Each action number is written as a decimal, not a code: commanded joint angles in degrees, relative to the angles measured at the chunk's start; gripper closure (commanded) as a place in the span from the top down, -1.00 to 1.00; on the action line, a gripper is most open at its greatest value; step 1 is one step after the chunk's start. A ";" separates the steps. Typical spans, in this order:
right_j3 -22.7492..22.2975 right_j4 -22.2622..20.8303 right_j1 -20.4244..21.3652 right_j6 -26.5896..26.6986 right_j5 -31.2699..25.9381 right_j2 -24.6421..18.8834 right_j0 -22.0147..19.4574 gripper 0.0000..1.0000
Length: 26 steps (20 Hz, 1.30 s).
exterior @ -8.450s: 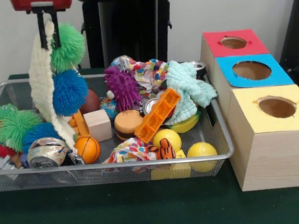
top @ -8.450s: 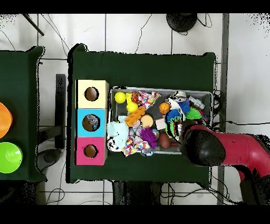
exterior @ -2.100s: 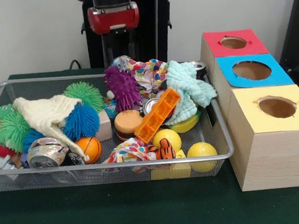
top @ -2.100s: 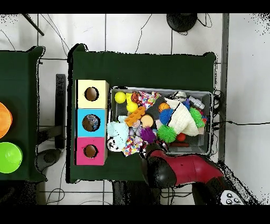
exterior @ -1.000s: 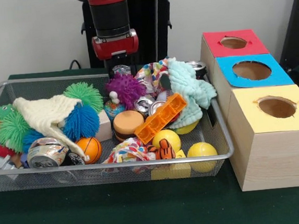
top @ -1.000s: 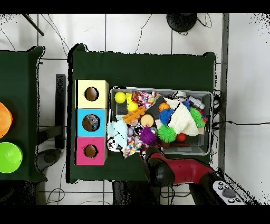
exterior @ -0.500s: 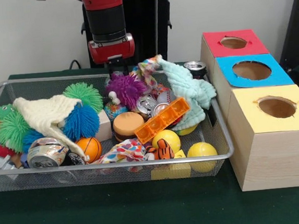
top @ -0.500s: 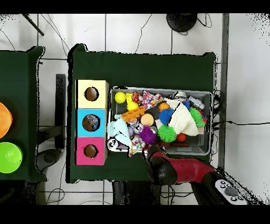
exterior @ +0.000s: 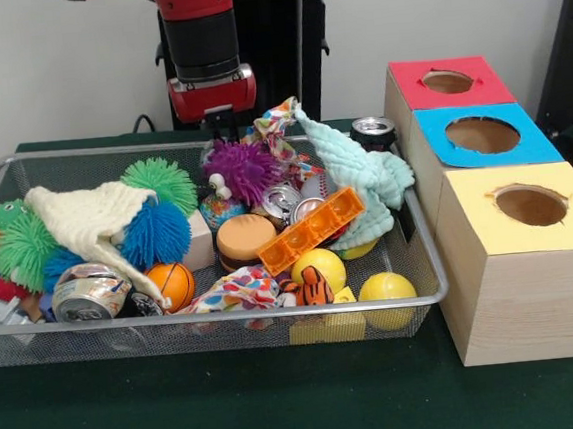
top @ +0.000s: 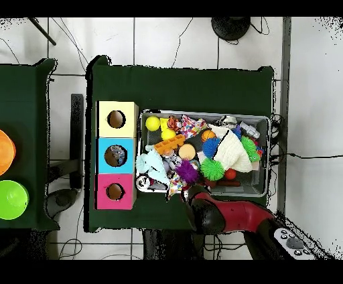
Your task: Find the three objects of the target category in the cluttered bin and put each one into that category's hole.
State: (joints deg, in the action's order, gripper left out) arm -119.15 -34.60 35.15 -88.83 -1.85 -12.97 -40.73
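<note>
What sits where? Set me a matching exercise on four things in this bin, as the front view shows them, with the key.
Things:
1 orange brick
2 cream knit cloth
3 upright can
4 yellow ball

Places in the bin:
A near right corner
B left part
C far right corner
D middle, lying across the pile

Pairs: 1-D, 2-B, 3-C, 4-A

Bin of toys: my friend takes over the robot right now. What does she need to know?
Tool: low at the back of the bin, behind the purple spiky toy; shut.
Bin is full: mint cloth, crushed can, yellow ball and more.
Red hole, blue hole and yellow hole are beside it.
Done: cannot tell.
Left: find the targets and drop them in.
</note>
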 commanded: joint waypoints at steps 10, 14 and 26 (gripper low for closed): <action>-5.43 6.91 15.25 -6.22 -11.59 -5.14 2.70 -1.00; -7.89 9.66 17.71 -7.65 -12.43 -5.22 5.20 -1.00; -9.75 15.26 20.24 -8.88 -12.79 -3.24 11.00 -1.00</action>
State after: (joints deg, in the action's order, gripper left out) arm -127.37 -23.72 53.59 -88.83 -8.89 -13.03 -31.54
